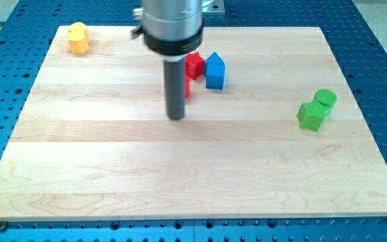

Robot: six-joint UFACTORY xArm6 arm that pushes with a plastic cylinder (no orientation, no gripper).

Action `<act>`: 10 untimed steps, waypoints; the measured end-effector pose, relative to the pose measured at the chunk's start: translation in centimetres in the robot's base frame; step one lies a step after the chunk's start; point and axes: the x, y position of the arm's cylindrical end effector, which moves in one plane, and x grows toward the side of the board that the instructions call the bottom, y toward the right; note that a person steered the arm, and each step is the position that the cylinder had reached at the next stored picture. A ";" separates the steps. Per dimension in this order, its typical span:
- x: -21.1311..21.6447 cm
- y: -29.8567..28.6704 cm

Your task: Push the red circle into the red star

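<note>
My tip [176,115] rests on the wooden board left of centre. Just behind the rod, to its right, a red block [187,88] shows as a thin sliver, mostly hidden; its shape cannot be made out. Another red block [194,64] sits above it, partly behind the rod, its shape unclear too. A blue block [214,71] stands right beside this upper red block, on its right. My tip is below and slightly left of the red blocks.
A yellow block [78,37] lies at the board's top left corner. A green block [311,115] and a green cylinder [326,99] touch each other at the view's right. The wooden board [180,168] lies on a blue perforated table.
</note>
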 end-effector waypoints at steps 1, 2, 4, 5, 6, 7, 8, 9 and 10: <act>-2.0 -2.7; -3.8 -0.9; -1.8 -6.1; -1.9 -7.0; -1.9 -6.0; -2.0 -3.7; -3.8 -3.1; -5.3 3.9; -6.2 3.5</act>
